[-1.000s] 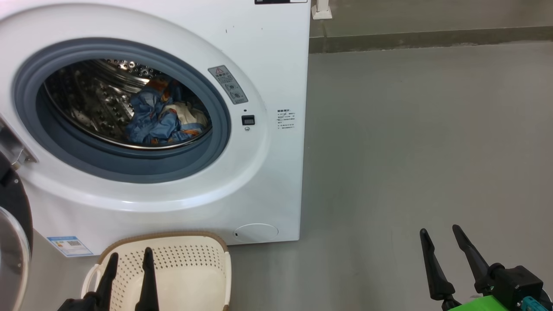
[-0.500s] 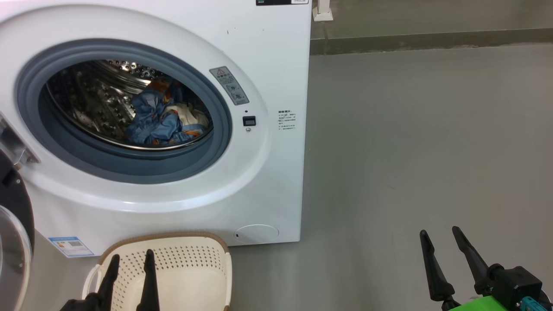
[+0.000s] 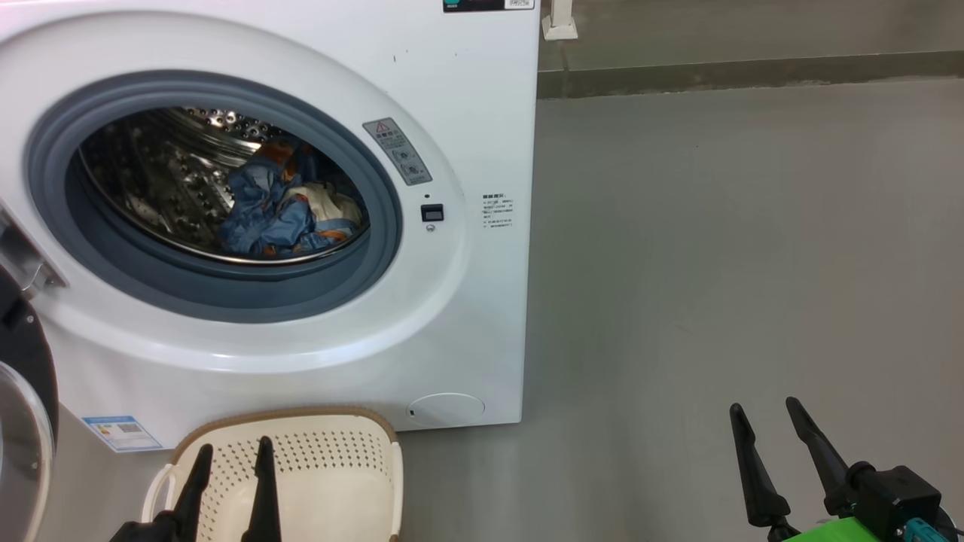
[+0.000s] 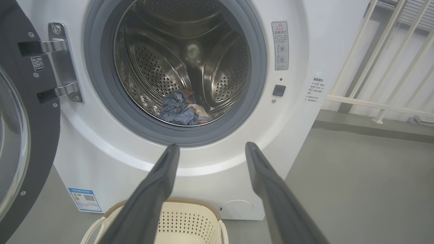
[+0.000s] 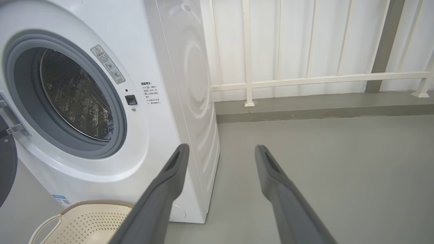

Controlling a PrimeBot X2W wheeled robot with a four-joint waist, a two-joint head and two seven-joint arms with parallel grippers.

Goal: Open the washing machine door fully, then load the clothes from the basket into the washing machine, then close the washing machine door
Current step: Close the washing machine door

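Reach leftward for the washing machine door (image 4: 40,142), swung open left of the wide-spread, empty left gripper (image 3: 234,446), far from the likewise spread, empty right gripper (image 3: 764,405); seemingly fully open, though cropped.

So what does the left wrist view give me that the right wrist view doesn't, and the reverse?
Left wrist: the clothes heaped low in the drum, and the glass of the washing machine door. Right wrist: the side panel of the washing machine. Both: the drum mouth, the basket, the white railing. The left gripper and right gripper each stand open in their own view.
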